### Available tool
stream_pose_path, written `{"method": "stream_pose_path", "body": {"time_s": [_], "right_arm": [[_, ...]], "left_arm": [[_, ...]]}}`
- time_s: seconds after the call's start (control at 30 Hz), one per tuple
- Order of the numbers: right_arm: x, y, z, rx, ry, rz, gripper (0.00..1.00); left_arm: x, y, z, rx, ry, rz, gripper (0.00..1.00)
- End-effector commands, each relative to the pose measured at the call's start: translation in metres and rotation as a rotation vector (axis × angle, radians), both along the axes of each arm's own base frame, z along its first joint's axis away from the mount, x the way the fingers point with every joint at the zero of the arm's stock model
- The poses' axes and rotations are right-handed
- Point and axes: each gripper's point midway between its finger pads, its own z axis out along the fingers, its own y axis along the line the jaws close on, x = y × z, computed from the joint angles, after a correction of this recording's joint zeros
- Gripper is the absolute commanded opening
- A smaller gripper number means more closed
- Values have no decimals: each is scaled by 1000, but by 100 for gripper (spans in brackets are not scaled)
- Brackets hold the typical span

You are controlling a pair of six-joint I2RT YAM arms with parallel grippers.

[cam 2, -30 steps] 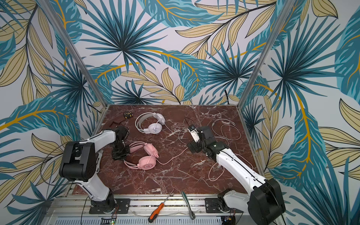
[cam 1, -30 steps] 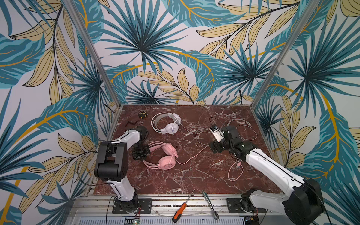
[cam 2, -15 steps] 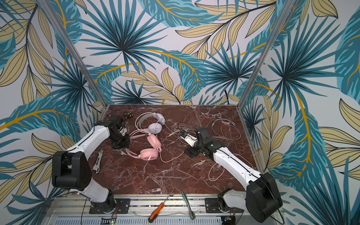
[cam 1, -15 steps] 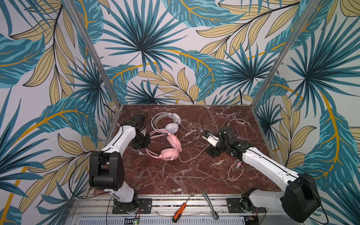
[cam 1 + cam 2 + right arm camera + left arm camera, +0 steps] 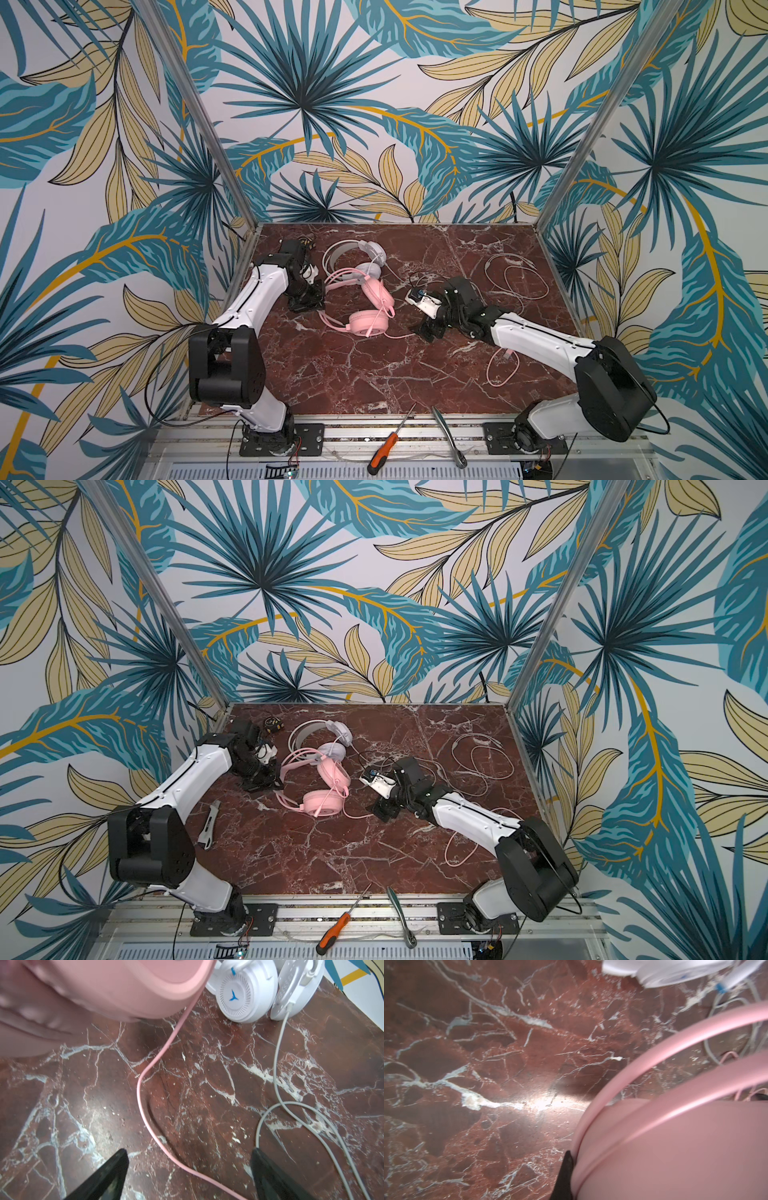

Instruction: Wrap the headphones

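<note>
While the left claw [image 5: 311,300] was pressed together on the band of the pink headphones [image 5: 371,323], which lay left of centre in both top views and touched the white headphones [image 5: 365,249] above them, the right claw [image 5: 189,1153] stood spread low over the table [image 5: 374,374]. Its fingers sat either side of the pink cable [image 5: 143,1109], with the white cable [image 5: 278,1076] lying further right in that wrist view. The step in hand looked like gathering the pink cable before winding. The next move would call for the right claw to drop, close on that cable alone and lead it round the headset. Compared with a second before, the pink headphones had been dragged up the frame toward the white pair, and the right claw had swung left toward them.
</note>
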Motion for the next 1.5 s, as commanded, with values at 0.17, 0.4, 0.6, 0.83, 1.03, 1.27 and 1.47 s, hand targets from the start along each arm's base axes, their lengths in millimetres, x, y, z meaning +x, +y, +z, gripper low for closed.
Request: {"method": "stream_pose_path", "body": {"time_s": [0.17,0.4,0.6,0.83,1.03,1.27,1.47], "right_arm": [[2,23,-7,219,69,-70,92],[18,31,-23,244,65,-110,94],[35,32,-44,197,58,-146,96],[34,32,-64,181,94,-153,94],[42,33,-76,161,78,-158,89],[49,36,-74,166,40,-150,81],[37,36,-68,188,67,-128,69]], "left_arm": [[6,-20,49,-152,-106,6,0],[5,-25,60,-186,-130,-1,0],[5,-27,68,-210,-136,14,0],[7,-28,76,-218,-155,17,0],[10,-32,83,-250,-157,26,0],[7,-31,87,-249,-164,28,0],[7,-31,86,-243,-159,34,0]]}}
